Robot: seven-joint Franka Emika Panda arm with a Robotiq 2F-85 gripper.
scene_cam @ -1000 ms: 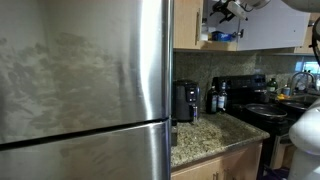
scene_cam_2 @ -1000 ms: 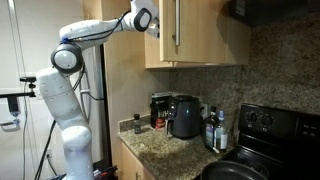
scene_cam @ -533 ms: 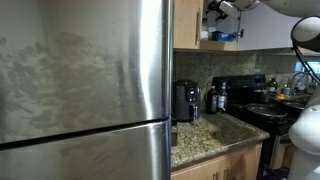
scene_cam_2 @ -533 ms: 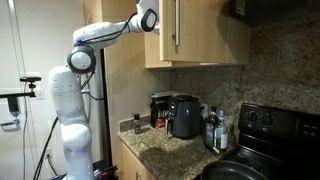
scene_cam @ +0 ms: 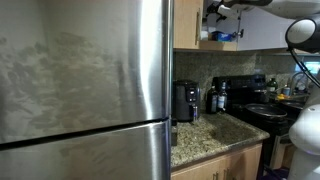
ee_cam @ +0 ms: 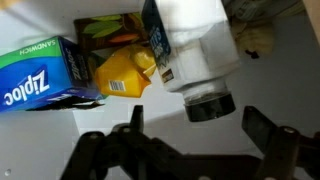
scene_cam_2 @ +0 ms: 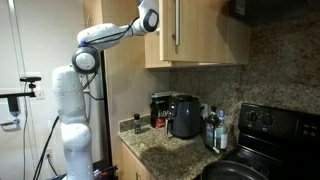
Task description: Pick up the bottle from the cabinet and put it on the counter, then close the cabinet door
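— The gripper (ee_cam: 195, 135) is standing with both jaws spread wide and is clamping nothing.

— Where is the bottle (ee_cam: 195, 50) sitting?

— In the wrist view it is sitting directly ahead of the gap between the jaws, with its dark cap end facing the gripper. No finger is pressing on it. It is resting inside the cabinet (ee_cam: 285, 75), against the white interior.

— What is lying beside it?

— A yellow item (ee_cam: 125, 75) is lying just to one side of the bottle, and a blue Ziploc box (ee_cam: 40, 75) is lying beyond that.

— And the counter (scene_cam: 205, 135)?

— In an exterior view it is lying well below the gripper, which is reaching into the cabinet.
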